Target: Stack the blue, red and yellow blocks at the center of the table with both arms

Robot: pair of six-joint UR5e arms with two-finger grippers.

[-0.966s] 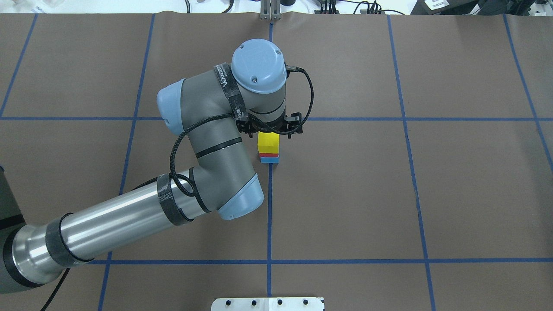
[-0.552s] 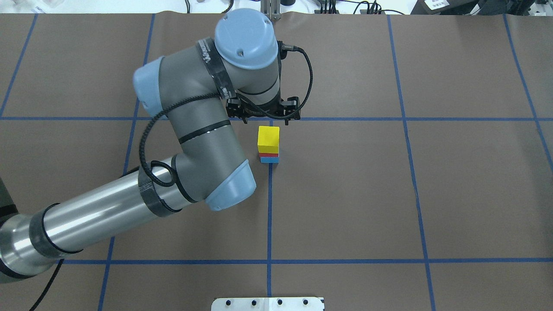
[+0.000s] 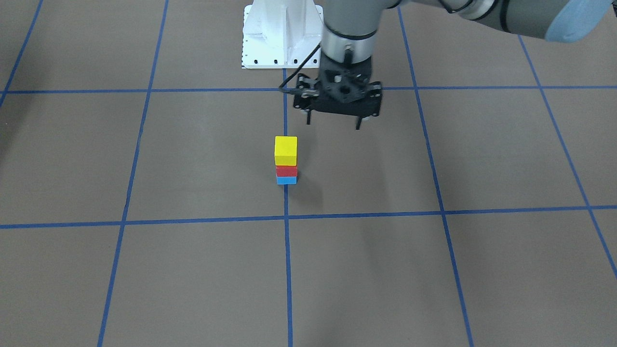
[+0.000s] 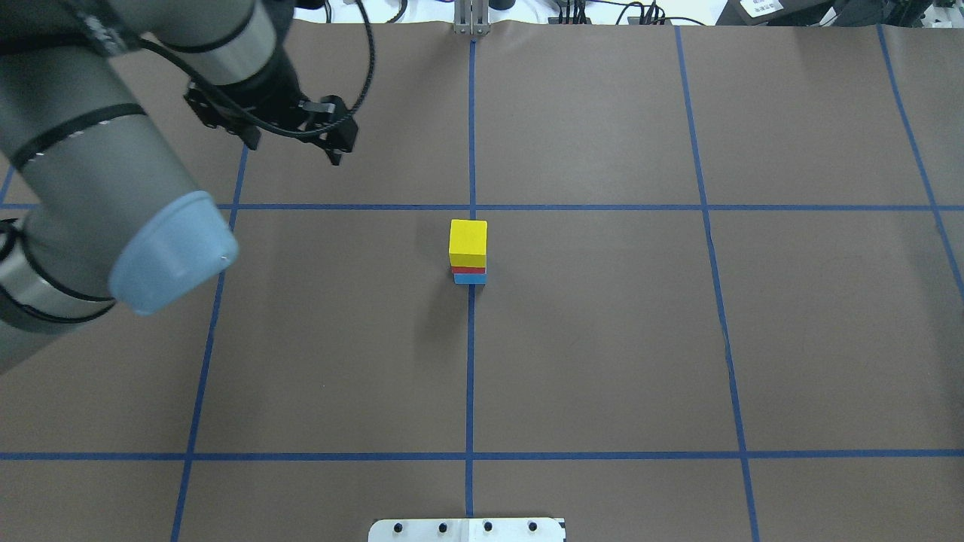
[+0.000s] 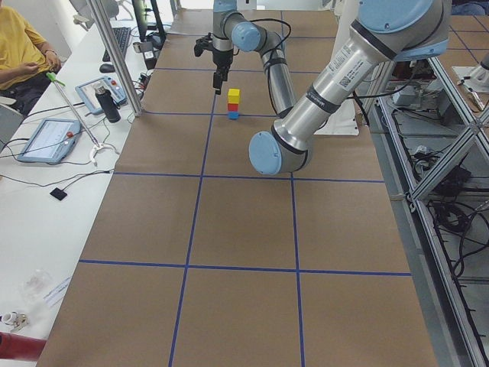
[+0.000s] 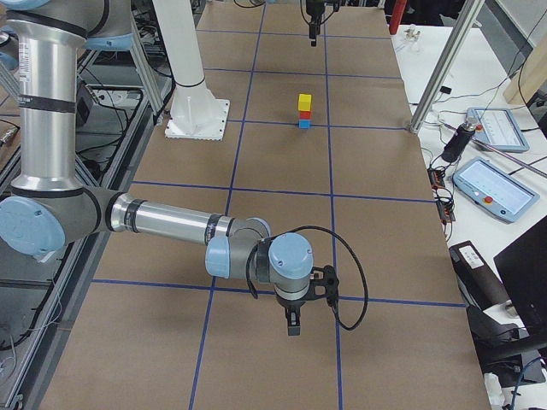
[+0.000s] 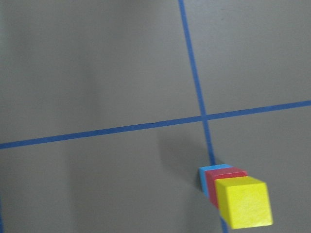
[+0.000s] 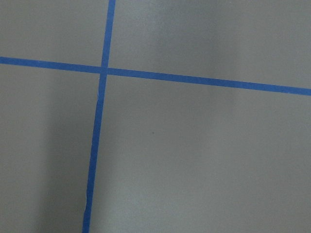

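My brown table, gridded in blue tape, runs out from the white pedestal. At its centre the blue block carries the red block, with the yellow block on top. My left gripper hangs beyond and left of the stack, fingers wide, empty. My right gripper points down well off to the side; I cannot tell its spread. A white bench with cables flanks the table.

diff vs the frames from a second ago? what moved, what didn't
The left gripper lifted away from above the yellow block and swung toward the robot's left, jaws open and empty. Nothing was grasped. Yellow still sits on the red block, over the blue block, at the same spot on the table.
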